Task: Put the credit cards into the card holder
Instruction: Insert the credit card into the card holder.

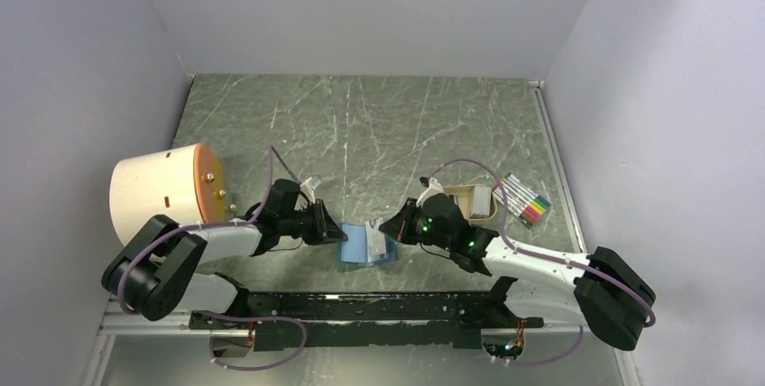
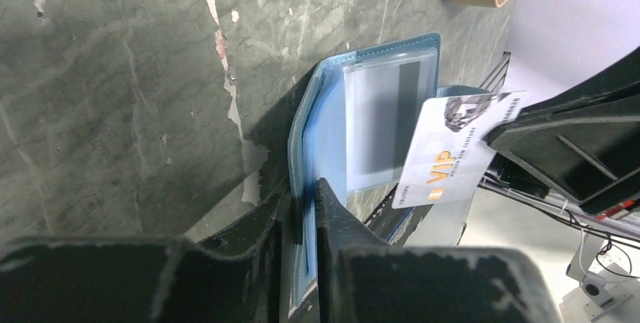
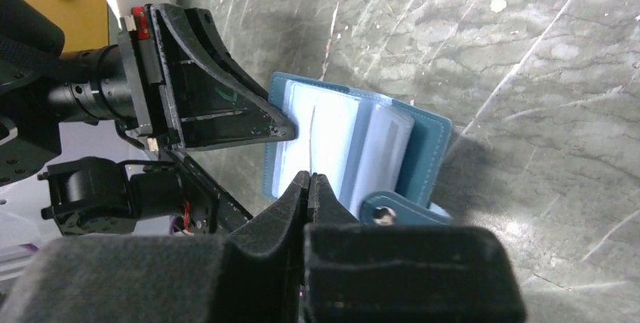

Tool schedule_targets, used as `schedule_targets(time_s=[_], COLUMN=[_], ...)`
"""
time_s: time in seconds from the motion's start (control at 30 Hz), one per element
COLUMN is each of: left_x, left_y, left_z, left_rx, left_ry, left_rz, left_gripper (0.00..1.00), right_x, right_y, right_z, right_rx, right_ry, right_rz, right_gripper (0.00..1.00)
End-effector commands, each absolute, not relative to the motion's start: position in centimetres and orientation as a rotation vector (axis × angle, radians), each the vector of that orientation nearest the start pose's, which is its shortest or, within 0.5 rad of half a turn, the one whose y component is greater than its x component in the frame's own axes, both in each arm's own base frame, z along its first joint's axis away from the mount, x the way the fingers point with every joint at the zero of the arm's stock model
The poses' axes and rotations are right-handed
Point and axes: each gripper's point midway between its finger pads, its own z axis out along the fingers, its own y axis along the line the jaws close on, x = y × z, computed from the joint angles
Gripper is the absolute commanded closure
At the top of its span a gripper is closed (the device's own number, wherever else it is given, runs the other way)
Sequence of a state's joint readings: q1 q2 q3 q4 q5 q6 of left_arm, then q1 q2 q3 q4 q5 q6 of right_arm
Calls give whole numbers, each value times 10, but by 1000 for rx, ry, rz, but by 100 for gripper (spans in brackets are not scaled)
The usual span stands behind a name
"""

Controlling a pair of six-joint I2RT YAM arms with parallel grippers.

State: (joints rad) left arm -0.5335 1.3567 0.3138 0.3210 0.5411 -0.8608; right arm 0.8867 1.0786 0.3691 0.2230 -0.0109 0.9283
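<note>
The teal-blue card holder lies open at the near middle of the table. My left gripper is shut on its left cover, holding it up. A card with a dark stripe sits in a clear sleeve inside. My right gripper is shut on a white credit card marked VIP and holds it edge-on over the open sleeves. The holder's snap tab lies by my right fingers.
A tan oval tray with more cards stands behind the right arm. A pack of coloured markers lies at its right. A white drum with an orange face stands at the left. Walls close in on both sides.
</note>
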Motion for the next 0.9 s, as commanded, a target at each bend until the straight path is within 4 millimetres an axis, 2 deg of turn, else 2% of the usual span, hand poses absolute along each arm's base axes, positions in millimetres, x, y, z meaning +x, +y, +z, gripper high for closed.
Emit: schedule_targets(time_s=[0.0,0.13,0.17,0.2,0.23,0.27,0.37,0.5,0.87], left_x=[186,183,183,182,181,182,182,182,175], left_y=[-240,-236,-237,-237,-237,-237,-237,-234,-231], left_z=[37,31,31,31,31,31,28,23,17], left_rx=[-82,-86,-80,-77,-75,-72,-72,-73,-86], left_ry=[2505,2525,2523,2522,2519,2517,2526,2538,2548], left_rz=[-1237,-1214,-1218,-1225,-1229,-1231,-1216,-1194,-1197], left_gripper=[83,75,77,81,89,91,91,86,85], right_x=[183,182,181,181,181,181,181,182,183], right_y=[283,280,279,278,279,280,285,284,282], right_z=[97,85,82,79,77,76,72,64,57], right_rx=[91,134,146,152,154,157,150,171,230], right_ry=[2201,2202,2205,2208,2210,2213,2221,2230,2224], right_rz=[1147,1157,1156,1157,1160,1164,1177,1167,1178], right_gripper=[100,100,100,100,100,100,100,100,100])
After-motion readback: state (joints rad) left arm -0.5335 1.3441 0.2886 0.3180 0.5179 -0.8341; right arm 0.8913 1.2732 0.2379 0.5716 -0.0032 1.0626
